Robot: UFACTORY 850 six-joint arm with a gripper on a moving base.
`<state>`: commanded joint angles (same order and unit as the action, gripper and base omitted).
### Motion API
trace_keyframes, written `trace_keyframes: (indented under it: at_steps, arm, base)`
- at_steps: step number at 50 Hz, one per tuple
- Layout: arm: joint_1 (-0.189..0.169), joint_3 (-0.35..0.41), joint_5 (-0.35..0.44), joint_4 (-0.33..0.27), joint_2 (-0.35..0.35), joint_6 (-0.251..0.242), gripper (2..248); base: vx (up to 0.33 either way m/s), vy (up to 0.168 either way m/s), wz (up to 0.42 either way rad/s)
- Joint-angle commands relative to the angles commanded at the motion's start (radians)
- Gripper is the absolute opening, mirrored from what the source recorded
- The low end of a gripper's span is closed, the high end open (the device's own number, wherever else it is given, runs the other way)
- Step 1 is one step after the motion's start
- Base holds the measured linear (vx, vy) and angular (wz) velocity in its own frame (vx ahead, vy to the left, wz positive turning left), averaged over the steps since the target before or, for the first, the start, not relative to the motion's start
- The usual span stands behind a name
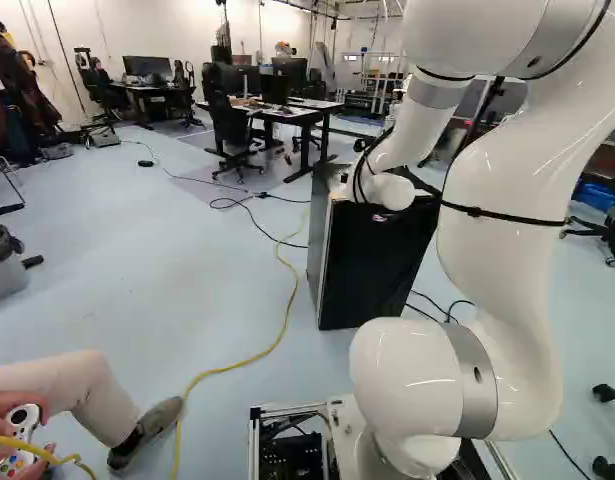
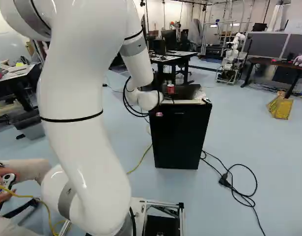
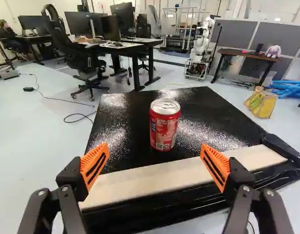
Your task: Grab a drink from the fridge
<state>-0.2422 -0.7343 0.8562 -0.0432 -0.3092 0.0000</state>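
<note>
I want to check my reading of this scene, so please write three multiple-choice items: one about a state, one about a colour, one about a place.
1. How is the hand?
A) shut on the can
B) shut on nothing
C) open

2. Which colour are its pads?
A) orange
B) blue
C) green

3. Where is the red can?
A) on the floor
B) on top of the fridge
C) in the hand's grip

Answers:
1. C: the wrist view shows its two fingers wide apart, touching nothing between them.
2. A: both pads are plainly orange there.
3. B: the can stands upright on the fridge's black top, ahead of the hand.
</note>
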Motion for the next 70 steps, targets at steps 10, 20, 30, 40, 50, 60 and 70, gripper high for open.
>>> trace_keyframes:
  at_steps: [10, 20, 30, 40, 50, 60, 70]
  arm:
    - [-0.008, -0.033, 0.003, 0.0, -0.027, 0.0, 247]
    - [-0.017, -0.066, 0.003, 0.0, -0.054, 0.0, 247]
    - [-0.024, -0.101, 0.003, 0.0, -0.083, 0.0, 247]
    - [-0.027, -0.138, 0.003, 0.0, -0.112, 0.0, 247]
    - [-0.029, -0.174, 0.003, 0.0, -0.14, 0.0, 247]
    - [-0.03, -0.184, 0.003, 0.0, -0.149, 0.0, 247]
    - [-0.03, -0.185, 0.003, 0.0, -0.149, 0.0, 231]
  base:
    - [0.0, 0.0, 0.0]
    - [0.0, 0.0, 0.0]
    - [0.0, 0.0, 0.0]
    - [0.0, 0.0, 0.0]
    - [0.0, 0.0, 0.0]
    - [0.0, 0.0, 0.0]
    - [0.0, 0.0, 0.0]
